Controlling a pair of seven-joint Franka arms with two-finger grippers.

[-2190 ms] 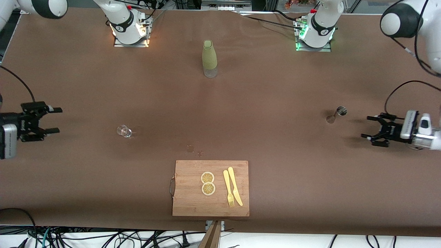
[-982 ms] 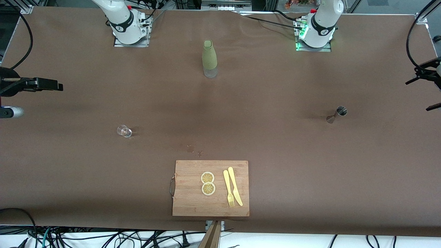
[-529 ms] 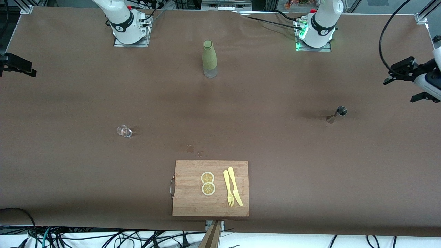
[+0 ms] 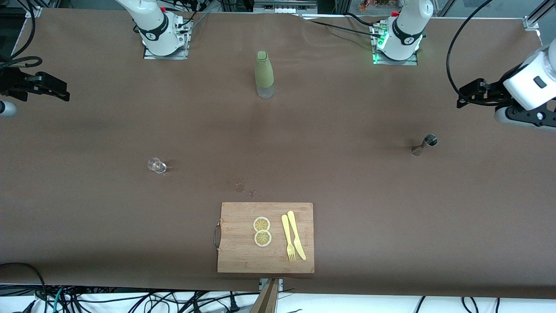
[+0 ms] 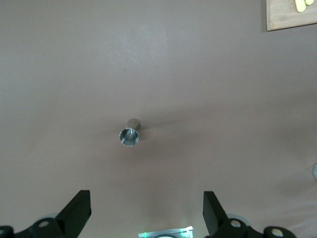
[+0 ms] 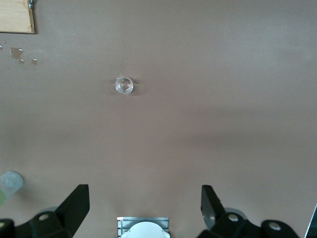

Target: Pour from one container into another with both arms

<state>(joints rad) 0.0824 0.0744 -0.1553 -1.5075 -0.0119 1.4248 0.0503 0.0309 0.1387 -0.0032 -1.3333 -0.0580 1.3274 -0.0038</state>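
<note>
Tabletop (image 4: 347,182) in the front view carried no readable writing or label on anything. Taking the cutting board (image 4: 265,237) as landmark, the board lay nearest the camera and held two lemon slices (image 4: 262,231), a yellow fork (image 4: 288,238) and a yellow knife (image 4: 296,235). The olive-green bottle (image 4: 264,74) stood upright well farther from the camera than the board. The clear glass (image 4: 156,165) stood farther than the board and toward the right arm's end; the metal jigger (image 4: 424,144) stood farther than the board and toward the left arm's end. The left tool (image 4: 471,96) hung in the air over that end of the tabletop, the right tool (image 4: 43,87) over its own end.

The left wrist view looked straight down into the jigger (image 5: 130,135), its round mouth showing no contents that could be made out, with a corner of the board (image 5: 291,15) visible. The left tool (image 5: 147,218) had its fingers spread wide, holding nothing.

The right wrist view showed the glass (image 6: 124,85) from above, apparently empty, small droplets (image 6: 17,53) near the board's corner (image 6: 16,16), and the right tool (image 6: 144,204) spread wide, empty.
</note>
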